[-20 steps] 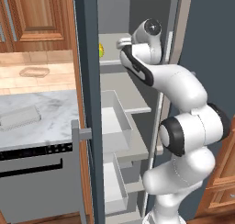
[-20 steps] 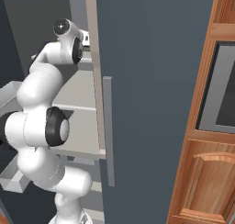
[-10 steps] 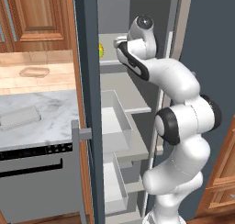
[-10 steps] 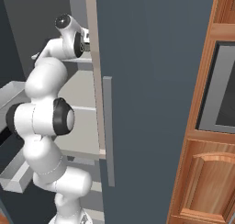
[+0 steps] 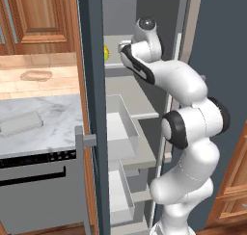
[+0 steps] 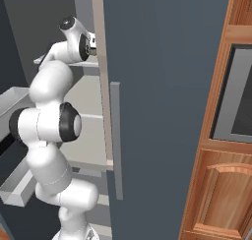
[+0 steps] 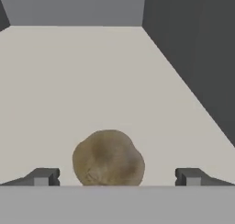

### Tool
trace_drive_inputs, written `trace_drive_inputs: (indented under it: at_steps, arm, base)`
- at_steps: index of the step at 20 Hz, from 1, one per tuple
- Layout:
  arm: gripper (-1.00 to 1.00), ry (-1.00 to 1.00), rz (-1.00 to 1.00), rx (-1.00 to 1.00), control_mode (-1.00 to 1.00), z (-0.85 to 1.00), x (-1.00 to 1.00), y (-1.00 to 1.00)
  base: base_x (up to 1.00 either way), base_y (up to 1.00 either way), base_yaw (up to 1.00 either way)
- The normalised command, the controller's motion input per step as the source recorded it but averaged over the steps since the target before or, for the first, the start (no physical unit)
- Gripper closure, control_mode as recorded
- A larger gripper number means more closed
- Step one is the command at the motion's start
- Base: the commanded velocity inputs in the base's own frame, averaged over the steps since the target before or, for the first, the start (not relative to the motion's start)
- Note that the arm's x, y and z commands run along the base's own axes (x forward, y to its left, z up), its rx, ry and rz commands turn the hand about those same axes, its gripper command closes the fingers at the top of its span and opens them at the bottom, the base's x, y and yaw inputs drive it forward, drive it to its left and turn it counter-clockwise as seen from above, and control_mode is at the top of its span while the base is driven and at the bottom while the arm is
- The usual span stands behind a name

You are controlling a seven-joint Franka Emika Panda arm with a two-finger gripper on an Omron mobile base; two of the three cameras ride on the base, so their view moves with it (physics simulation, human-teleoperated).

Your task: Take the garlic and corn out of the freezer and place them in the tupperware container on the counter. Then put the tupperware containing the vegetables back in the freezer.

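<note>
Garlic [image 7: 109, 158] lay on the pale freezer shelf [image 7: 92, 81], now framed between the spread, empty fingers [image 7: 43, 176]. The arm had reached deeper into the freezer [image 5: 94, 109] than a moment before. Corn [image 5: 106, 52] nearby, untouched. Grasp looked imminent.

The freezer [image 5: 91, 109] shelf [image 7: 92, 81] lies bare beyond the garlic [image 7: 108, 158], which sits between the spread pincer [image 7: 114, 177] tips; dark wall closes its right edge.

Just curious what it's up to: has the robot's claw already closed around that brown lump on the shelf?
No, the gripper is open, with the garlic lying loose between its fingertips.
</note>
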Motion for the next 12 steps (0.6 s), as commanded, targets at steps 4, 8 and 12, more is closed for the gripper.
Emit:
trace_drive_inputs:
  at_steps: [4, 8, 12]
  arm:
    - [-1.0, 0.0, 0.0, 0.0, -1.0, -0.06, 0.38, 0.0]
    - [-1.0, 0.0, 0.0, 0.0, -1.0, 0.0, 0.53, 0.0]
    - [1.0, 0.0, 0.0, 0.0, -1.0, -0.05, 0.17, 0.0]
  base:
    - [0.0, 0.0, 0.0]
    - [0.0, 0.0, 0.0]
    - [0.0, 0.0, 0.0]
